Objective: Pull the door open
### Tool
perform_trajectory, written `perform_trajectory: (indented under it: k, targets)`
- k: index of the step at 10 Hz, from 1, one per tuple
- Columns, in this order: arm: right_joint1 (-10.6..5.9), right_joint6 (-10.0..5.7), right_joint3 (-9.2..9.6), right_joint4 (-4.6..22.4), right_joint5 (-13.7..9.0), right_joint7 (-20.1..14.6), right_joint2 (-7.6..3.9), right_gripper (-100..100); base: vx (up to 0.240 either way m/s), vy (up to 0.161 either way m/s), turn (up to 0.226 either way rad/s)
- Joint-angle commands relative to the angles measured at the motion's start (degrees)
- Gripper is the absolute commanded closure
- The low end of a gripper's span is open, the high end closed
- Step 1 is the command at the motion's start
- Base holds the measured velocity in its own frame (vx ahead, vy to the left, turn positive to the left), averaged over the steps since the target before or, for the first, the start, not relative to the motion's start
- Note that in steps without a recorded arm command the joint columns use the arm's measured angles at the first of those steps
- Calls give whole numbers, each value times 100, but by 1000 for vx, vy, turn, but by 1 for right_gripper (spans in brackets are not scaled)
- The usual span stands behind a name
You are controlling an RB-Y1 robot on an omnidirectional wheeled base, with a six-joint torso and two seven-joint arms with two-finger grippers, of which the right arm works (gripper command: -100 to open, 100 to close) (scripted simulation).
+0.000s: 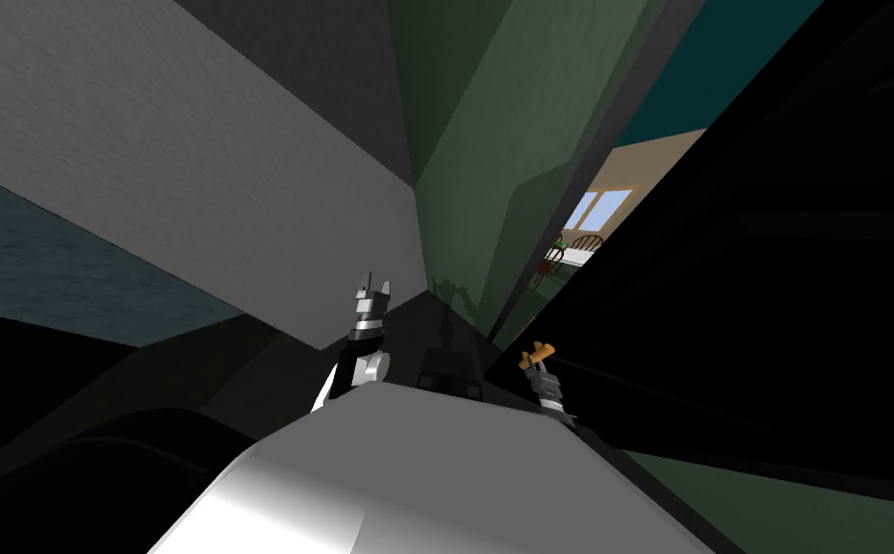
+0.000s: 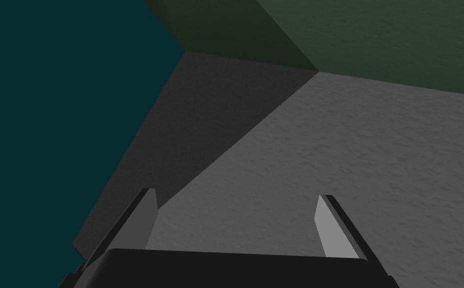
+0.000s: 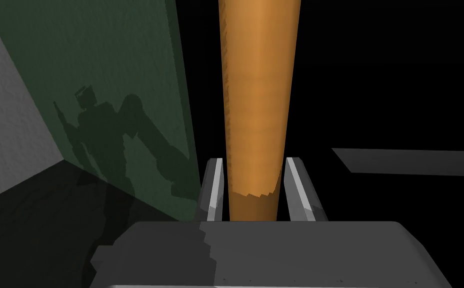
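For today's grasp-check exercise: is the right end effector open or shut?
Shut on the orange handle: the right end effector has both fingers pressing the handle's sides.

The floor (image 1: 425, 337) is dark, almost black, with a dull sheen. It runs to twelve o'clock from the robot as a narrow wedge, closed by a grey wall (image 1: 242, 192) at ten o'clock and a green wall (image 1: 473, 163) at twelve. Nothing I can make out lies on it except the robot's shadow (image 3: 111, 200).
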Motion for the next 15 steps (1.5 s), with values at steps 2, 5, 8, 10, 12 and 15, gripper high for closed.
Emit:
perform_trajectory:
  k: [2, 5, 8, 10, 12, 15]
  targets:
    - [81, -213, 220, 86, 128, -230, -146, 100, -291, -44, 138]
    - [90, -336, 340, 170, 183, -346, -206, 100, -193, -22, 135]
    - [131, -545, 501, 262, 261, -521, -337, 100, -249, -36, 129]
    - [154, -660, 591, 314, 304, -618, -409, 100, -212, -55, 114]
    - [143, -706, 639, 364, 317, -664, -417, 100, -108, -18, 81]
    - [135, -840, 730, 471, 352, -775, -477, 100, -192, -56, 133]
